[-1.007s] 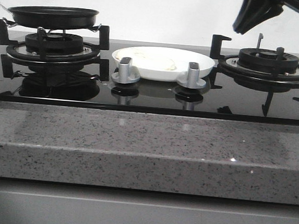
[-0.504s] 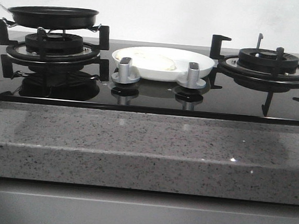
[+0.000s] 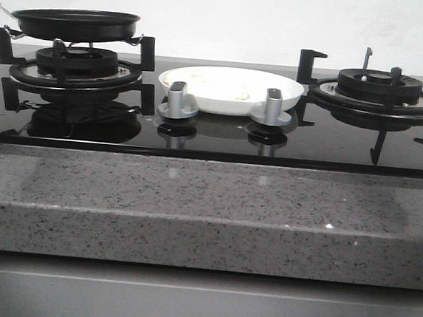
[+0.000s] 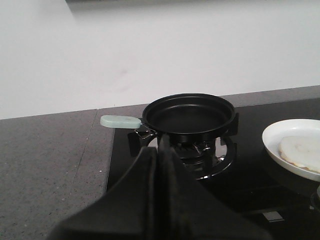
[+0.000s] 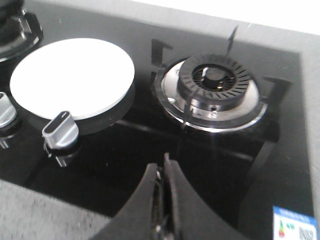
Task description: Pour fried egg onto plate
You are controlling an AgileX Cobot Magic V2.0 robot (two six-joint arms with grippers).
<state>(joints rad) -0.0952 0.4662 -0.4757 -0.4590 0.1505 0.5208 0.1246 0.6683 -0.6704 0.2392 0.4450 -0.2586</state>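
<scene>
We see the fried egg (image 4: 302,151) lying flat on the plate (image 3: 202,98), which sits just right of the black frying pan (image 3: 75,23). Both our left gripper (image 4: 159,150) and right gripper (image 5: 162,175) are clenched on nothing.

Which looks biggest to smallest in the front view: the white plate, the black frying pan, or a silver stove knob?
1. Plate, widest of the three.
2. Frying pan, a little narrower. It also sits farther back, so the real difference is unsure.
3. Knob, clearly the smallest.
</scene>
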